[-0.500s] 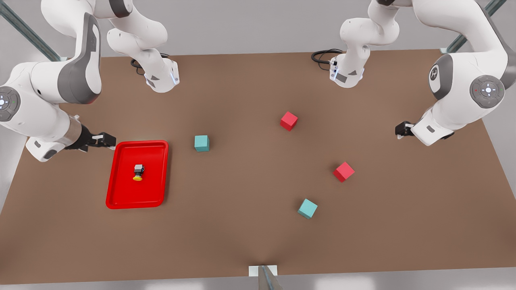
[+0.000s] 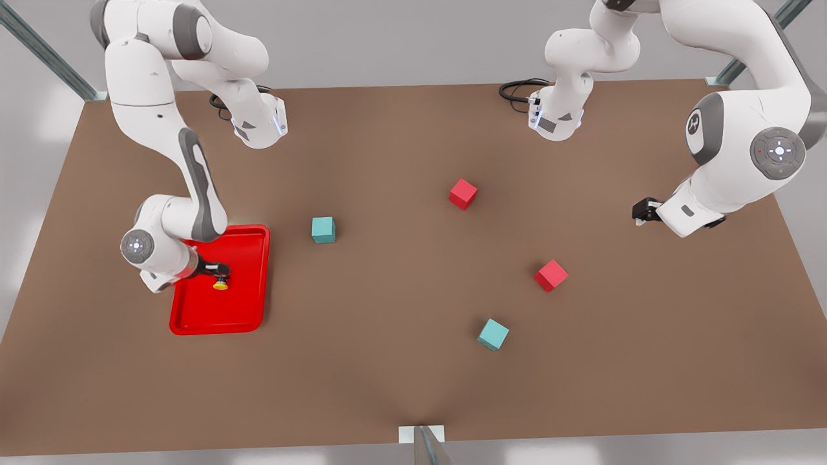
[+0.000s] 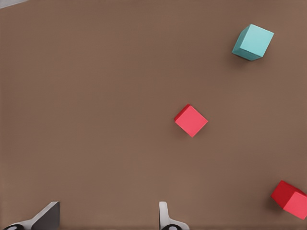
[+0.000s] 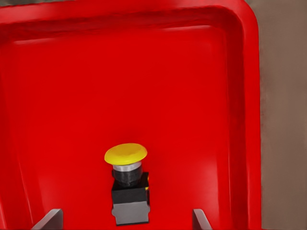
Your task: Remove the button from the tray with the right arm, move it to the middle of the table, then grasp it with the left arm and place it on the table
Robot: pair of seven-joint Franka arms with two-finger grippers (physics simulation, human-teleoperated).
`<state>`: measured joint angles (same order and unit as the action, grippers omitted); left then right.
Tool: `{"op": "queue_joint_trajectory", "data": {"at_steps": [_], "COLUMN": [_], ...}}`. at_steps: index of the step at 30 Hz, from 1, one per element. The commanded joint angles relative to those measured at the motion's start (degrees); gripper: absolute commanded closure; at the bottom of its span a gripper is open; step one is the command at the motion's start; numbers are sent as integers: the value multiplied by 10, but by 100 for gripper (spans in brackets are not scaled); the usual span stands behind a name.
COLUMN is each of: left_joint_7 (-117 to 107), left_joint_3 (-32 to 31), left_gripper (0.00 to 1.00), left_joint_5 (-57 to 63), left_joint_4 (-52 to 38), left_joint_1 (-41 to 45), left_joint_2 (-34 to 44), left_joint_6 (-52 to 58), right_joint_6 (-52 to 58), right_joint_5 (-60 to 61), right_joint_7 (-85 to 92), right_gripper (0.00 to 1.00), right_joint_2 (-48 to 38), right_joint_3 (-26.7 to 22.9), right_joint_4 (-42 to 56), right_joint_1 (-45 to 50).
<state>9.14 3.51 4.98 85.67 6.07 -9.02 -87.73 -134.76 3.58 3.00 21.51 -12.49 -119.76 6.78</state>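
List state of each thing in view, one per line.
button: lying on its side in the tray, not gripped
tray: flat on the table
right claw: open, straddling the button's base
left claw: open, above bare table, waiting
red cubes: on the table, untouched
teal cubes: on the table, untouched

In the front view the right gripper [image 2: 218, 269] covered the grey base of the button [image 2: 221, 284], so only the yellow cap showed, and the arm hid the upper left corner of the tray [image 2: 249, 303]. In the right wrist view the tray's rim ran off the edges and only the two fingertips [image 4: 48, 219] showed. In the left wrist view the left gripper [image 3: 108, 218] was cut to its fingertips, and one red cube [image 3: 290, 199] was clipped.
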Motion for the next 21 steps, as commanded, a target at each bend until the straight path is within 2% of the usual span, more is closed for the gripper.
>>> {"op": "queue_joint_trajectory", "data": {"at_steps": [1,9,12,15,21], "left_joint_7": [12,12,12,12,12], "left_joint_3": [0,0,0,0,0], "left_gripper": [0,0,0,0,0], "left_joint_5": [0,1,1,1,1], "left_joint_4": [0,0,0,0,-1], "left_joint_1": [0,0,0,0,0], "left_joint_2": [1,-4,-6,-6,-7], "left_joint_6": [0,1,1,1,1], "right_joint_6": [-124,-141,-128,-44,-74], "right_joint_5": [4,5,5,6,6], "right_joint_7": [-25,-27,-16,48,51], "right_gripper": [0,0,0,0,0], "right_joint_2": [3,56,55,48,29], "right_joint_3": [0,11,13,20,21], "right_joint_4": [-6,-14,-34,-38,-75], "right_joint_1": [-1,-3,-3,-21,-15]}}
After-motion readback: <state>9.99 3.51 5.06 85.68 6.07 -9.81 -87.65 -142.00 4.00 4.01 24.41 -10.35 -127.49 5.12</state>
